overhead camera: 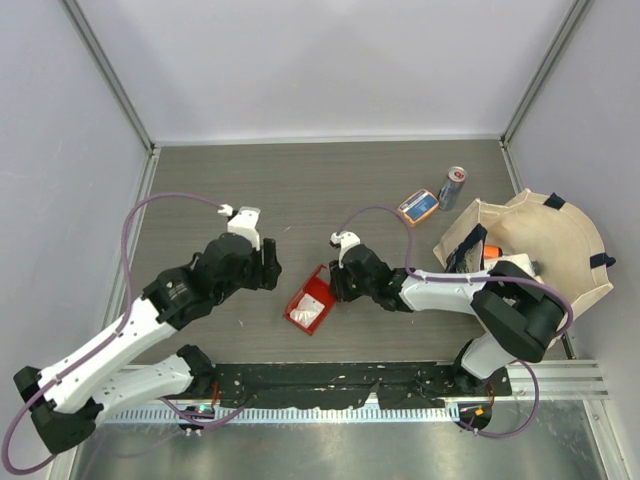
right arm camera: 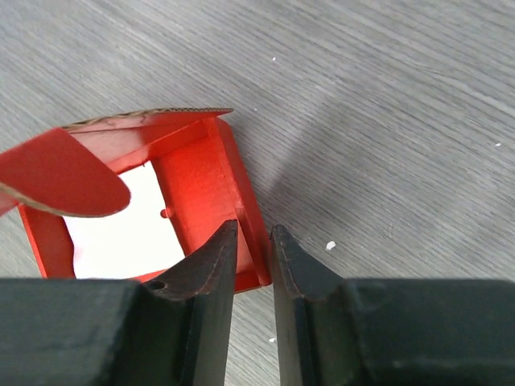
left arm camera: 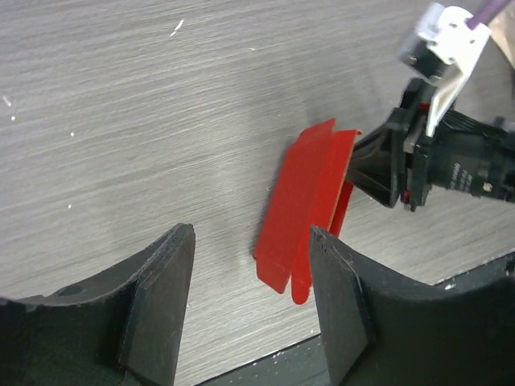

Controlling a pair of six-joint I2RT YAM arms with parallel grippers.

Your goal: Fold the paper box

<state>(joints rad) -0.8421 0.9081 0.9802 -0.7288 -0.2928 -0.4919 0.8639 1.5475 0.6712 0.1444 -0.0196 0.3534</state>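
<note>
The paper box point(overhead camera: 310, 305) is bright red, partly folded into an open tray with a white patch inside. It rests on the table between the two arms. In the right wrist view, the box point(right arm camera: 201, 169) has one raised side wall squeezed between the jaws of my right gripper point(right arm camera: 254, 229), one finger inside and one outside. A rounded flap hangs over the box's left part. My left gripper point(left arm camera: 251, 241) stands open over bare table with nothing between its fingers. The red flaps point(left arm camera: 306, 201) stand just beyond its right finger. In the top view, my left gripper point(overhead camera: 268, 262) is left of the box and clear of it.
An orange-and-blue packet point(overhead camera: 418, 205) and a drinks can point(overhead camera: 453, 187) lie at the back right. A beige cloth bag point(overhead camera: 560, 250) with items inside fills the right side. A dark metal rail point(overhead camera: 330, 385) runs along the near edge.
</note>
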